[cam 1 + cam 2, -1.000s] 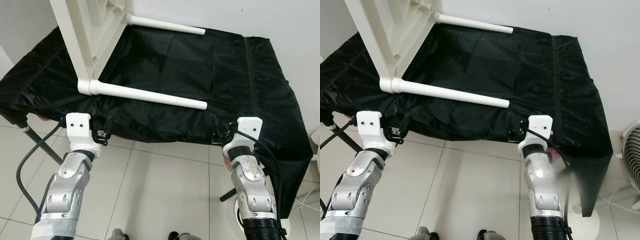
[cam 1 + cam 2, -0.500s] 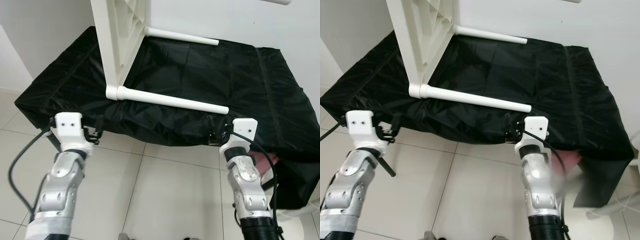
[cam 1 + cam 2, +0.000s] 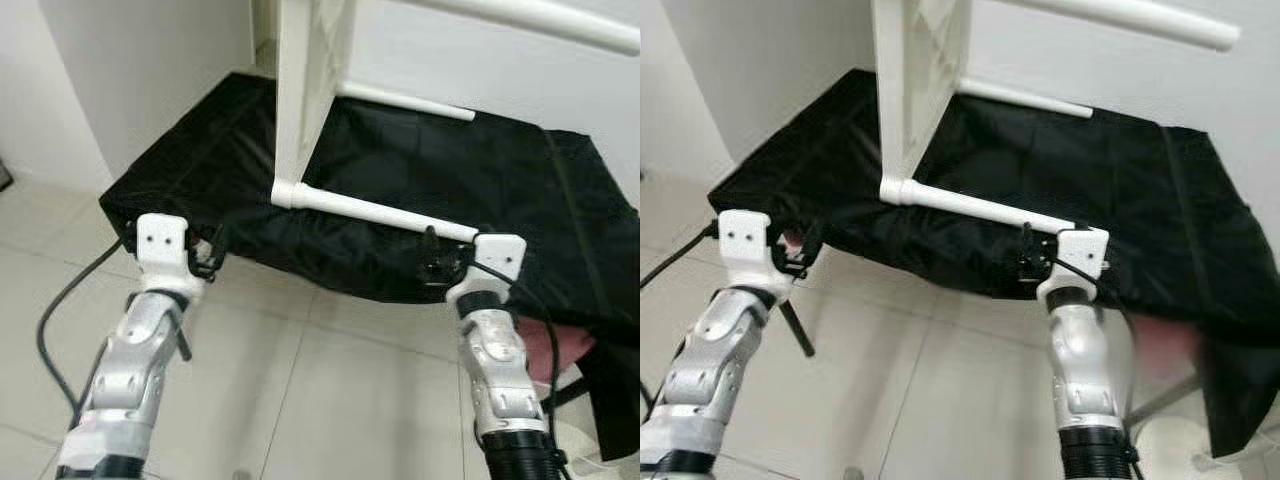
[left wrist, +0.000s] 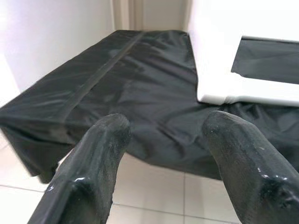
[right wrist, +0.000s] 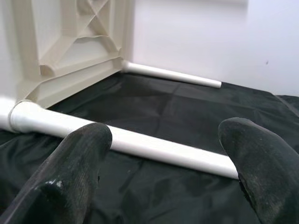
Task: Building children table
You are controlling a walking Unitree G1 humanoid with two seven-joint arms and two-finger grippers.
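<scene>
- The left gripper (image 4: 163, 154), fingers spread and empty, hovers at the black cover's (image 3: 480, 180) near edge.
- The white children table (image 3: 305, 80) stands on its side ahead, between both grippers.
- The right gripper (image 5: 168, 154), fingers apart and empty, faces the table's nearest leg (image 5: 140, 144).

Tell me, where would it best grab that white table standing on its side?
Probably the near lower leg: a slim round tube lying level across the black cover, just ahead of the open right tool. Come from above, one finger on the near side and one on the far side.
</scene>
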